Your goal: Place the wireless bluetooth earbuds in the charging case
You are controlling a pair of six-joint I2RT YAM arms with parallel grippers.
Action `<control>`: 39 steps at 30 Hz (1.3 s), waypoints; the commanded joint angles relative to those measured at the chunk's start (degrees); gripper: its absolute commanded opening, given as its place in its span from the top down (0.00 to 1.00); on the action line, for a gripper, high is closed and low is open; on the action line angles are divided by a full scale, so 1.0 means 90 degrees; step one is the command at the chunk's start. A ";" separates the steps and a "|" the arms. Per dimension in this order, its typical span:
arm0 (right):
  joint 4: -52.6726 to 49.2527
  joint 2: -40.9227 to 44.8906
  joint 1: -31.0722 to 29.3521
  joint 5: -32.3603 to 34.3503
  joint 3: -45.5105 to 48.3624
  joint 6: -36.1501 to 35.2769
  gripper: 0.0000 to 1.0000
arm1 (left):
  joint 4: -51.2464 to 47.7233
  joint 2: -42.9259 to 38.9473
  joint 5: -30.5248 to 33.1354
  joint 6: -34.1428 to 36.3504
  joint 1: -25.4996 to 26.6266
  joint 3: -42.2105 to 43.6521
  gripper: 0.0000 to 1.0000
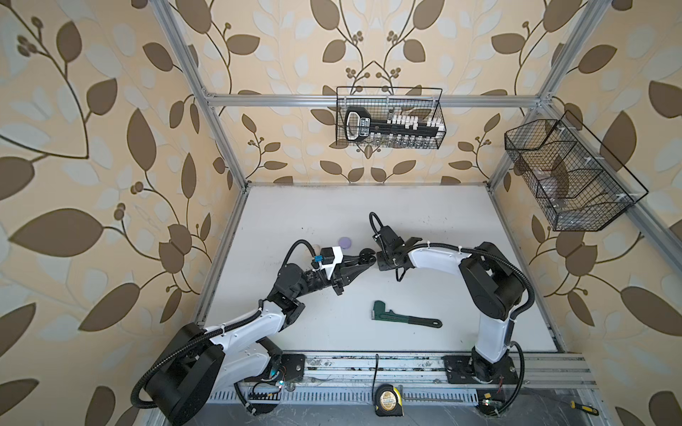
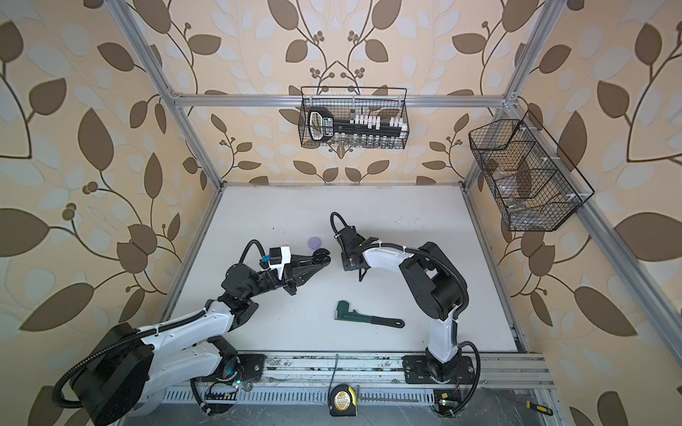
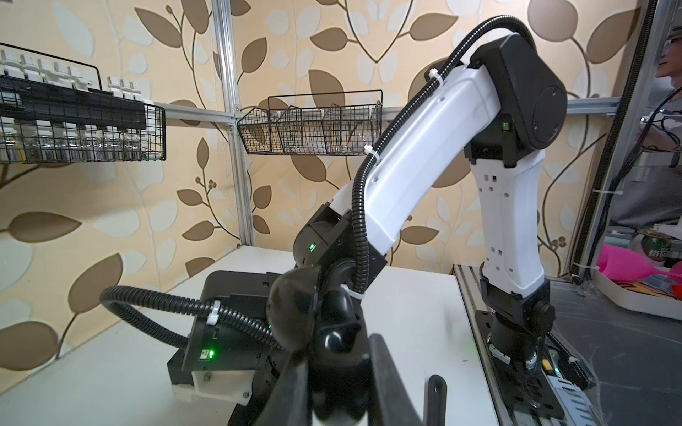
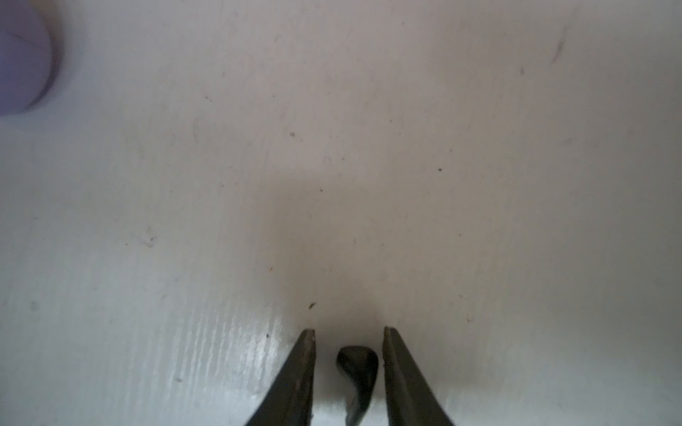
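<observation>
My left gripper point(image 1: 370, 260) is shut on a black charging case point(image 1: 365, 254), held well above the table with its round lid point(image 3: 291, 313) swung open. In the left wrist view the case point(image 3: 332, 339) sits between the two dark fingers. My right arm's wrist point(image 1: 387, 254) stands just right of the case, pointing down. In the right wrist view a small black earbud point(image 4: 357, 369) lies on the white table between the tips of my right gripper point(image 4: 348, 329). The jaws stand apart, with a clear gap on one side and a thin one on the other. No other earbuds are in view.
A closed lavender case point(image 1: 345, 241) lies on the table behind the left gripper. A green pipe wrench point(image 1: 402, 317) lies nearer the front edge. Wire baskets hang on the back wall point(image 1: 389, 118) and the right wall point(image 1: 564, 173). A tape measure point(image 1: 387, 400) sits below the front rail.
</observation>
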State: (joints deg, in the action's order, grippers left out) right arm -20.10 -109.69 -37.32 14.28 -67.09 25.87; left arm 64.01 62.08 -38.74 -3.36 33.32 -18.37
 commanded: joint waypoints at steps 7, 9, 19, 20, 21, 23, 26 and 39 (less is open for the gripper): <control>-0.0200 -0.0153 0.0035 0.0003 0.0080 0.0053 0.77 | 0.0344 -0.0082 -0.0002 0.0033 -0.0040 0.0049 1.00; -0.0182 -0.0110 0.0027 0.0014 0.0123 0.0072 0.78 | 0.0359 -0.0072 -0.0012 0.0031 -0.0042 0.0048 1.00; -0.0042 0.0201 0.0031 0.0015 0.0408 0.0138 0.81 | 0.0359 -0.0054 -0.0002 0.0039 -0.0049 0.0046 1.00; -0.0002 0.0296 0.0031 0.0015 0.0450 0.0155 0.82 | 0.0359 -0.0036 0.0005 0.0050 -0.0049 0.0040 1.00; 0.0041 0.0421 0.0035 0.0023 0.0525 0.0181 0.82 | 0.0359 -0.0009 0.0034 0.0060 -0.0047 0.0032 1.00; 0.0146 0.0695 0.0026 0.0039 0.0660 0.0239 0.82 | 0.0368 0.0051 0.0112 0.0079 -0.0044 0.0020 1.00; 0.0280 0.1194 0.0028 0.0073 0.0863 0.0350 0.83 | 0.0383 0.0173 0.0310 0.0116 -0.0049 0.0009 1.00; 0.1515 0.4513 -0.0715 0.0897 0.1925 0.1043 0.83 | 0.1674 0.1476 0.0974 -0.0044 -0.0051 -0.0073 1.00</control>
State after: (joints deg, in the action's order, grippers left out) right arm -11.60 -73.69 -41.04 18.41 -52.10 32.25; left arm 69.04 73.93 -31.22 -2.13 33.30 -18.37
